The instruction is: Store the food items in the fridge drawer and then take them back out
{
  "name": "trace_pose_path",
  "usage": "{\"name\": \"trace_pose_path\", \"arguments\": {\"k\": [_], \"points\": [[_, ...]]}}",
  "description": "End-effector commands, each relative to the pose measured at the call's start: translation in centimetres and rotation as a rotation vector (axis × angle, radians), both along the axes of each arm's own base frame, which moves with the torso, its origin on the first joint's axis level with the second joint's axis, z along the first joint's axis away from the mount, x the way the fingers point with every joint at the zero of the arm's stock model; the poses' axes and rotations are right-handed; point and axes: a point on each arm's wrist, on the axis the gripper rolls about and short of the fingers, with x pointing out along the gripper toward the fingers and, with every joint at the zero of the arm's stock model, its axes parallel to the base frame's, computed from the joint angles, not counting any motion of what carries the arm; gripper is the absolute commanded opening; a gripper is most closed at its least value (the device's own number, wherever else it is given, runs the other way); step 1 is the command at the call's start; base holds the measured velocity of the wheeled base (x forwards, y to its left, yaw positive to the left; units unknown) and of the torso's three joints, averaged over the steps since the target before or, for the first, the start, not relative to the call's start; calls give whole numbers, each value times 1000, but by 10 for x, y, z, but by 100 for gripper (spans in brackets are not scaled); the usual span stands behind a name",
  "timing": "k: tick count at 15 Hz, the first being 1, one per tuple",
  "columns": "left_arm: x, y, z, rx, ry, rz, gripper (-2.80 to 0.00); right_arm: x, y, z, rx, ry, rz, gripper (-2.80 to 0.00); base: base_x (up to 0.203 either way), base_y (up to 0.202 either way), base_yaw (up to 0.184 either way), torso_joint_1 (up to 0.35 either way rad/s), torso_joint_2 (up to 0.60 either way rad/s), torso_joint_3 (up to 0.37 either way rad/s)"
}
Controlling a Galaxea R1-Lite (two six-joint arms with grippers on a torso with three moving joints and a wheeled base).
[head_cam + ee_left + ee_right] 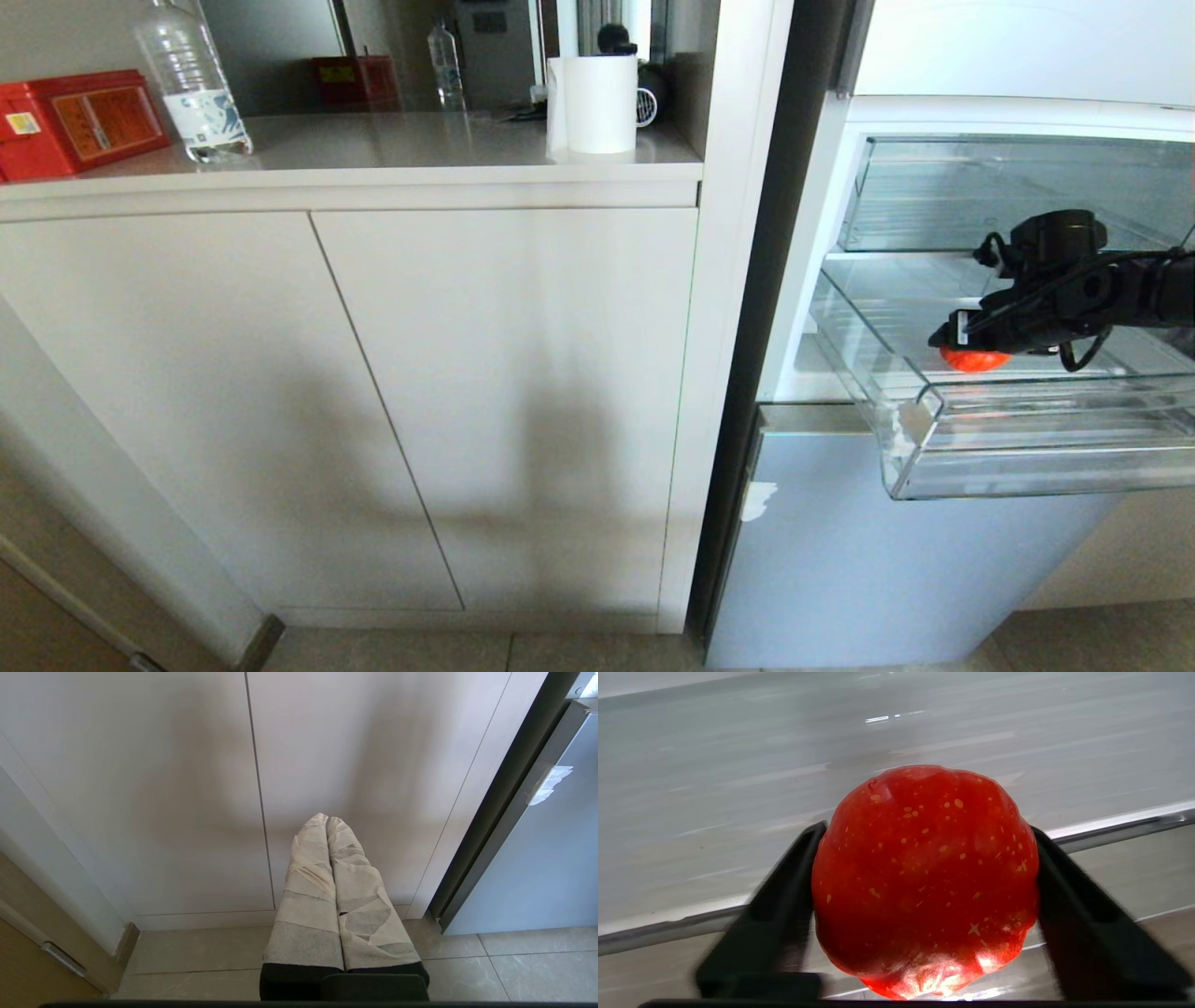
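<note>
One food item [973, 359] [924, 882], a red, ridged ball with pale flecks, sits low inside the pulled-out clear fridge drawer [1027, 467], near its left front. My right gripper [962, 342] [927, 830] reaches into the drawer from the right. Its black fingers [794, 877] press against both sides of the ball, so it is shut on it. In the right wrist view the drawer's ribbed floor [738, 765] stretches beyond the ball. My left gripper [327, 820] is parked low in front of the cabinet, its taped fingers together and holding nothing.
A second clear drawer [1008, 187] sits above the open one. The grey lower fridge door [887, 560] is below. Left of the fridge stands a white cabinet [373, 392] whose counter carries a water bottle [191, 84], a red box [75, 121] and a paper roll [593, 103].
</note>
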Motion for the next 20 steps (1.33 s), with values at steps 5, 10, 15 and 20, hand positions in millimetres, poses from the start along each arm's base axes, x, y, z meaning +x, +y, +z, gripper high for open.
{"name": "trace_pose_path", "arguments": {"k": [5,10,15,20], "points": [[0,0,0,0,2,1,-280,-4,-1,11,33,-45,-30,-280,0,0,0,0,0,0],[0,0,0,0,0,0,-280,-48,7,86,54,-200,-58,-280,0,0,0,0,0,0],[0,0,0,0,2,1,-280,-120,16,139,56,-215,-105,-280,0,0,0,0,0,0],[0,0,0,1,2,1,-280,-202,29,157,25,-225,-130,-280,0,0,0,0,0,0]]}}
